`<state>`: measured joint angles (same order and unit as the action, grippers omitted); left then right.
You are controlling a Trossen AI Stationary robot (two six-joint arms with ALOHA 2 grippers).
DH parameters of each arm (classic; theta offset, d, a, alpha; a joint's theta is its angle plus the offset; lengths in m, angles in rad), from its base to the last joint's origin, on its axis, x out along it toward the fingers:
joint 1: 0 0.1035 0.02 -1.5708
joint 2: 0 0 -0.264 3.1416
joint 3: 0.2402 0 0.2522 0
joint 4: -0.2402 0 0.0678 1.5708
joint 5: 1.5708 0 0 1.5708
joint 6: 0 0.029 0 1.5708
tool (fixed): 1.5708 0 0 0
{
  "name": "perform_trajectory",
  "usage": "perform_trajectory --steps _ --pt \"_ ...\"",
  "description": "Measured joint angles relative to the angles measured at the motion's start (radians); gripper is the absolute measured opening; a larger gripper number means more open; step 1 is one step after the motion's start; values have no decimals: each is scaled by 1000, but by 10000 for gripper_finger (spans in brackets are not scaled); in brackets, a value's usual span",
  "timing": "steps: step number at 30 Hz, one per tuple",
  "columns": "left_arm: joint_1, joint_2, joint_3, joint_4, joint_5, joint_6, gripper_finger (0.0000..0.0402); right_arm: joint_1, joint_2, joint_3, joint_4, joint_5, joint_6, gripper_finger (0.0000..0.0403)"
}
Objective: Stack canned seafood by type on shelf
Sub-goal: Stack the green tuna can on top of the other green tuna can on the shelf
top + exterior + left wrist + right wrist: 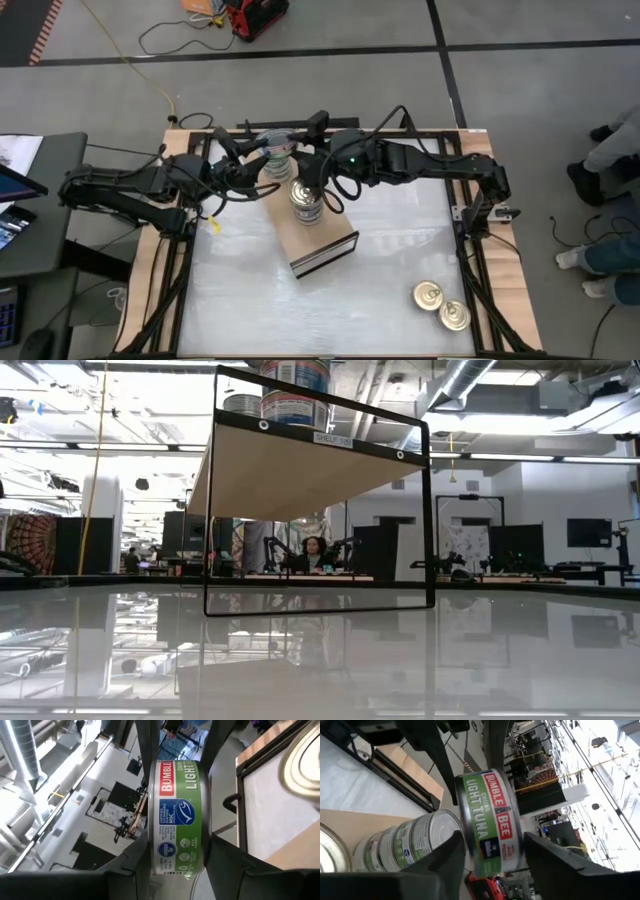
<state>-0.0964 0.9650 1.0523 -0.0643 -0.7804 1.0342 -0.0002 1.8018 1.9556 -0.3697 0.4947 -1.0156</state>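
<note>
A green-labelled tuna tin point(177, 805) point(490, 820) hangs in the air between both grippers, over the far end of the light-wood shelf point(322, 245). My left gripper point(178, 845) and my right gripper point(492, 840) meet at it from opposite sides, the left shut on it, the right opening. On the shelf stand two stacks of tins: a green-labelled stack point(278, 150) point(405, 845) at the far end and a second stack point(307, 200) nearer the middle. Two gold-topped tins point(428, 295) point(455, 316) rest on the white table near its right corner. My left gripper pinches the tin between its two fingers, one pad on each flat end point(152, 850), coming roughly level from the table's left. The tin is lifted clear. My right gripper has the same tin between its fingers, one at each flat end point(469, 847), coming from the table's right, opposite the left fingers point(447, 775).
The shelf board sits raised on a dark frame point(428, 510), with open space beneath it. Both arms crowd the far middle of the table point(400, 260). Cables run along the table's far rail. A person's legs show beyond the right edge point(610, 250).
</note>
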Motion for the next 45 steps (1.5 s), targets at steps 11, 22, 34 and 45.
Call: perform_trajectory --steps 11,22,34,45 --pt "18 -42 -1 -79 16 1 143 71 -30 30 -97 161 45 339" --pt "193 -47 -1 -205 82 76 145 122 -226 34 -361 186 405 339" --pt "259 -33 0 -281 195 33 158 217 -252 33 -444 224 485 330" --pt "226 -32 1 -344 174 20 173 223 -250 33 -446 238 525 330"
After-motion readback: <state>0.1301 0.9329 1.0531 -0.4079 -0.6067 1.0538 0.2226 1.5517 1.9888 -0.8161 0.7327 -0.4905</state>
